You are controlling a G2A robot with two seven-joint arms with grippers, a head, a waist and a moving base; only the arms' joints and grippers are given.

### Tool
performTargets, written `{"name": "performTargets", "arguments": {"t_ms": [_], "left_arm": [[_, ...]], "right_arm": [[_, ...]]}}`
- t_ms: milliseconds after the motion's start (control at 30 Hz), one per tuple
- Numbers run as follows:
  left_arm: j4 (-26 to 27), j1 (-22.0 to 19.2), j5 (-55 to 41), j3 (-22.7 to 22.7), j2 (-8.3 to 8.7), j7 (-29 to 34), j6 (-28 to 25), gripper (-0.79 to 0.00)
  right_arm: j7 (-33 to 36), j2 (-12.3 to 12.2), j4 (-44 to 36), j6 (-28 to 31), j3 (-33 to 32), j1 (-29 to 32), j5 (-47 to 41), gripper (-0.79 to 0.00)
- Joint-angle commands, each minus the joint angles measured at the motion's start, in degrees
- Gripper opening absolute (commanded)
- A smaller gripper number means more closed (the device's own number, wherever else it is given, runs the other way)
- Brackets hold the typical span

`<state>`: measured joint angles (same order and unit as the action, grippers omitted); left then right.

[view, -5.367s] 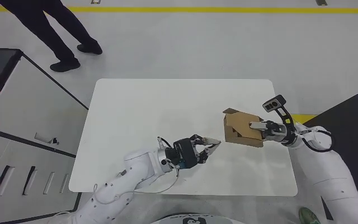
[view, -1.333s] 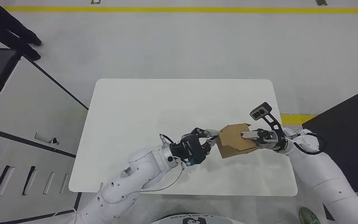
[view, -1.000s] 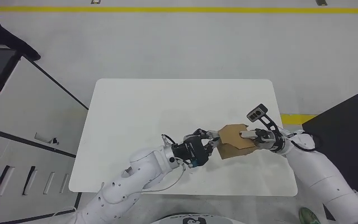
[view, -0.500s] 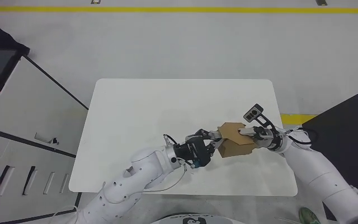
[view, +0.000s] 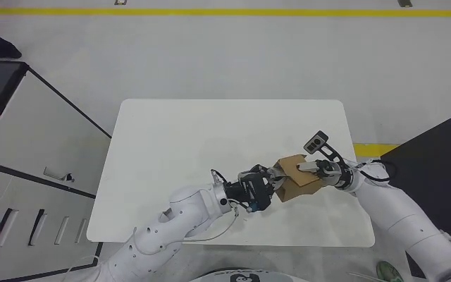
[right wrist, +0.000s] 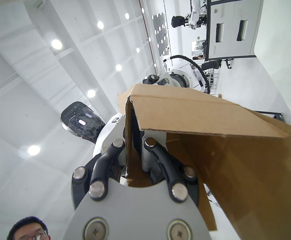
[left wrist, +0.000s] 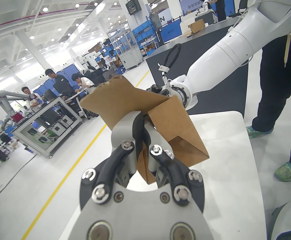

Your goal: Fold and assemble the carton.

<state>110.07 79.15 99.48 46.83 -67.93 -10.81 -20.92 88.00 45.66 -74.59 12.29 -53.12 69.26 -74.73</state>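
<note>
Carton (view: 296, 182), desk's (view: 197, 141) right side: right gripper (view: 309, 168) clenched on it; left gripper (view: 272, 185) newly clamped opposite; two-handed folding can begin.

No lettering can be read with confidence. In the left wrist view, far behind the carton (left wrist: 177, 127), a white wall panel (left wrist: 164, 21) carries large dark letters, mostly hidden by other things. Above the carton, a hanging screen (left wrist: 132, 5) shows marks too small to tell. Beyond the carton, a small white tag (left wrist: 161, 67) on a cable is also too small to read.
</note>
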Motion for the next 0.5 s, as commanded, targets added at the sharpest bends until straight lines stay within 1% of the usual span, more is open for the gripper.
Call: {"name": "performTargets", "arguments": {"t_ms": [0, 233, 467], "left_arm": [[0.2, 0.0, 0.0, 0.2, -0.01, 0.1, 0.1, -0.785], [0.3, 0.4, 0.0, 0.4, 0.0, 0.4, 0.1, -0.785], [-0.3, -0.3, -0.2, -0.3, -0.3, 0.6, -0.1, -0.785]], "right_arm": [[0.0, -0.1, 0.2, 0.3, 0.2, -0.1, -0.4, -0.785], [0.0, -0.5, 0.3, 0.5, 0.8, -0.3, -1.2, -0.785], [0.0, -0.7, -0.3, 1.0, 1.8, -0.8, -1.3, -0.785]]}}
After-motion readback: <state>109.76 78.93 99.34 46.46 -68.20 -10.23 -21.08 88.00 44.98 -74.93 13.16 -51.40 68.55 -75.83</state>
